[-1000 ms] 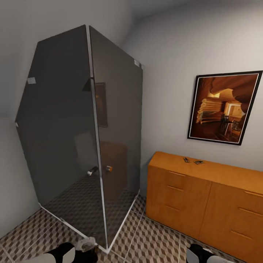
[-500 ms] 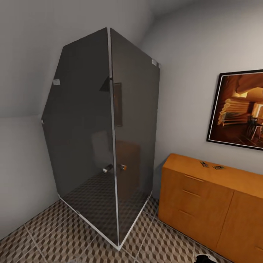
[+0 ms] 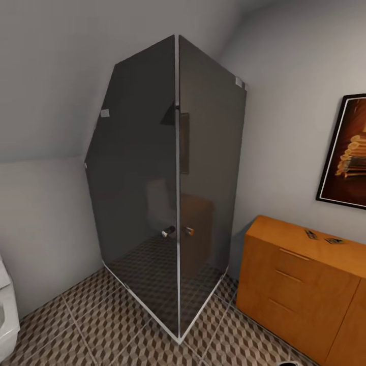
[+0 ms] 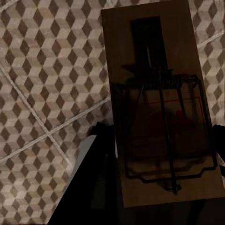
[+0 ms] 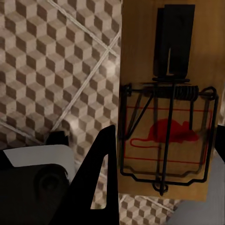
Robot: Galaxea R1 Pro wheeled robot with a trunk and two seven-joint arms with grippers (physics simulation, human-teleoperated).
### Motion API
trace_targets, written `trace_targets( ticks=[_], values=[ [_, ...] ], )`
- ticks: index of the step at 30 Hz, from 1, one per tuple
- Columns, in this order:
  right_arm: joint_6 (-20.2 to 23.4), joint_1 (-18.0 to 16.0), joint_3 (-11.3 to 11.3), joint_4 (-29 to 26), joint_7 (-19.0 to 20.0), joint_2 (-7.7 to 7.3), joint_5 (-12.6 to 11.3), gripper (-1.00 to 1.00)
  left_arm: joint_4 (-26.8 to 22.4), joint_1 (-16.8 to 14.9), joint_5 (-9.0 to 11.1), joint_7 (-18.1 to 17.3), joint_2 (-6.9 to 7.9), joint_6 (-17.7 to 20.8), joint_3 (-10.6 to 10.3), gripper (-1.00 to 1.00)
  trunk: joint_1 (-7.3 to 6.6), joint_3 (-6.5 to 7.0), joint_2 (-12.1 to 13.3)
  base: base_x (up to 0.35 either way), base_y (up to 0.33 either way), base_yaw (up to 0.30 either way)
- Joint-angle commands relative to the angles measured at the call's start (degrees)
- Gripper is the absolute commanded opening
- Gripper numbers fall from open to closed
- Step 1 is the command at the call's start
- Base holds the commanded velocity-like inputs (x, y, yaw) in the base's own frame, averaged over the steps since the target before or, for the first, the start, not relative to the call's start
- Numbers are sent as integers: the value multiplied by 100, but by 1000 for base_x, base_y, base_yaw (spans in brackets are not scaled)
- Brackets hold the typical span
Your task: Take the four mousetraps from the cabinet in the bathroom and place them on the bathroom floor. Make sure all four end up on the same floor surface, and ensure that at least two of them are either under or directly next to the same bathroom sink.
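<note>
My left gripper (image 4: 159, 138) is shut on a mousetrap (image 4: 157, 93), a tan wooden board with a dark wire spring, held above the cube-patterned bathroom floor (image 4: 51, 70). A second mousetrap (image 5: 166, 93), with a red mouse print, sits in my right gripper (image 5: 161, 140), which is shut on it over the same tiles (image 5: 51, 61). In the head view, the orange-brown cabinet (image 3: 284, 284) stands at the right against the wall. Two more mousetraps (image 3: 311, 234) (image 3: 334, 241) lie flat on its top.
A tall dark-glass shower enclosure (image 3: 173, 193) fills the corner in the middle of the head view, its base on the tiles (image 3: 101, 325). A framed picture (image 3: 351, 152) hangs above the cabinet. A white fixture's edge (image 3: 6, 310) shows at the far left.
The head camera has swung left, so the shower and cabinet sit further right in the picture. My arms have dropped out of its lower edge, and a white fixture has come in at the left.
</note>
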Motion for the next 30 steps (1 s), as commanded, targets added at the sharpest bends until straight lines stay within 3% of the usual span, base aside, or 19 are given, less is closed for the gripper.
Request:
trace_targets(
  ticks=[1,8,12,21,30],
  values=[
    [6,7,-35,13,-11,-1,70,-100,9,-1,37,20,8,10,4,-100,2,-8,-5,0,0,239],
    [6,85,85,16,153,5,626,-100,9,304,343,26,44,-179,43,-100,2,-50,-5,0,0,238],
    [6,92,97,16,335,4,774,-100,9,527,548,25,48,-408,50,-100,2,-75,-5,0,0,237],
    [6,101,105,21,461,3,846,-100,5,697,759,23,43,-616,54,-100,2,-130,-5,0,0,237],
    [6,104,109,21,470,3,856,-100,1,709,1203,-17,16,-898,62,-100,2,-185,-5,0,0,237]
  ],
)
